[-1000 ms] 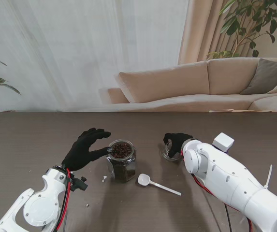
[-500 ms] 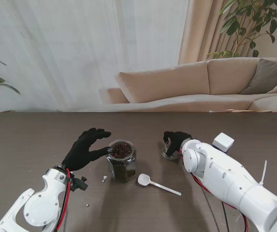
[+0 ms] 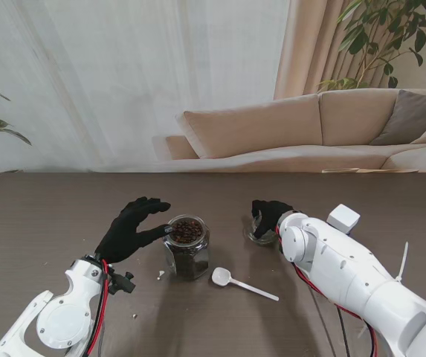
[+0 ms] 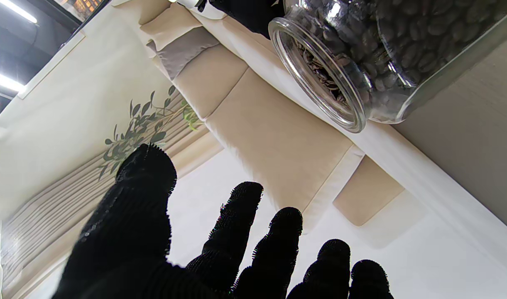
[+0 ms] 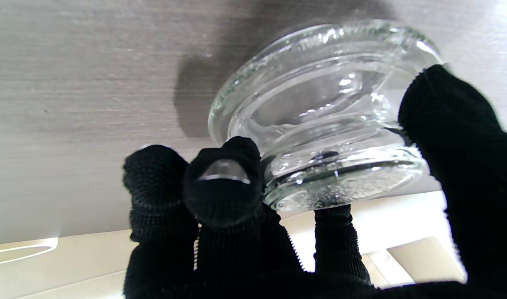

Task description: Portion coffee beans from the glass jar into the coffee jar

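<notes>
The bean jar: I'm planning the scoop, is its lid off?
Open. The bean jar shows bare beans at its uncovered mouth in the stand view; its rim is uncapped in the left wrist view.

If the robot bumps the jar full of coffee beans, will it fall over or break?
Probably not easily. The jar is filled with beans nearly to its rim, so it likely feels heavy and sits steady. Its sides look flat, so it shouldn't roll. It is clear glass, so a hard knock off the table could crack it, and it may feel slippery.

Soft, even light is being cast by the ceiling tube lamps. A faint shadow is being cast beside the glass jar (image 3: 187,248). Nearby fingers (image 4: 128,224) are being rendered blurred.
</notes>
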